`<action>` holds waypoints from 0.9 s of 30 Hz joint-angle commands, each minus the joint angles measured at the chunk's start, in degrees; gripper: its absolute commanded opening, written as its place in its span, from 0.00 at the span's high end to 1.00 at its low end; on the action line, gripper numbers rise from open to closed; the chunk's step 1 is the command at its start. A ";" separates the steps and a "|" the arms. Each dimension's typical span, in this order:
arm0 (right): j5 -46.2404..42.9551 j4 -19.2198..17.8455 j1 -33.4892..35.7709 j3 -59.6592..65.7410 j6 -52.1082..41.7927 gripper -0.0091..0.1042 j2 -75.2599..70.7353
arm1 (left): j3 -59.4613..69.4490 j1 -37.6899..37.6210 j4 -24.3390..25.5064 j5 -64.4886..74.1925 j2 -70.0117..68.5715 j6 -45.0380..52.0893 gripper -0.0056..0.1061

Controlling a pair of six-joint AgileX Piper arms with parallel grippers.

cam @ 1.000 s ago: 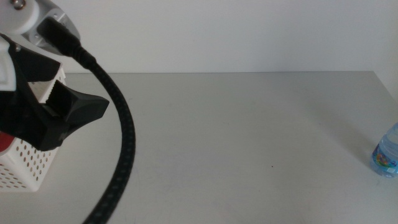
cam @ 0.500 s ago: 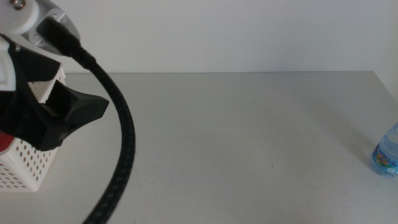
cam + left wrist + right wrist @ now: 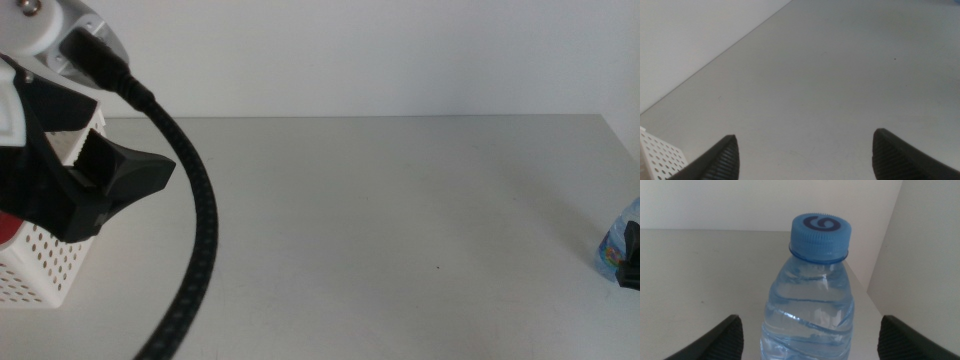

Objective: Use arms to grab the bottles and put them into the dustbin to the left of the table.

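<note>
The left arm fills the left edge of the middle view, its white housing up top and a ribbed black cable (image 3: 195, 240) curving down from it toward the bottom edge. The left tool (image 3: 805, 155) hangs high, its two dark ribbed jaws spread wide apart with nothing between them. The right arm is almost out of the middle view; only a dark tip of the right tool (image 3: 631, 258) shows at the right edge. In its wrist view the right tool (image 3: 810, 340) has its jaws wide apart.

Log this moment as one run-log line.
left gripper: open, by white perforated basket | right gripper: open, straddling clear blue-capped water bottle | pale grey table
</note>
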 commanded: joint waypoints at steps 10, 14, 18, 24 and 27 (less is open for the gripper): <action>-11.28 3.52 -0.30 -5.46 -0.05 0.17 4.01 | -1.61 -0.43 -0.20 -3.41 -0.52 -0.25 0.16; -11.29 3.52 -0.30 -6.84 -0.05 0.17 7.37 | -1.61 -0.43 -0.20 -3.41 -0.52 -0.25 0.16; -11.32 3.52 -0.30 -8.78 -0.05 0.17 10.65 | -1.61 -0.43 -0.20 -3.41 -0.52 -0.25 0.16; -11.32 3.52 -0.30 -12.81 -0.05 0.18 15.24 | -1.61 -0.43 -0.20 -3.41 -0.52 -0.18 0.16; -11.32 3.52 -0.30 -13.63 -0.05 0.28 16.98 | -1.61 -0.43 -0.20 -3.41 -0.52 -0.18 0.16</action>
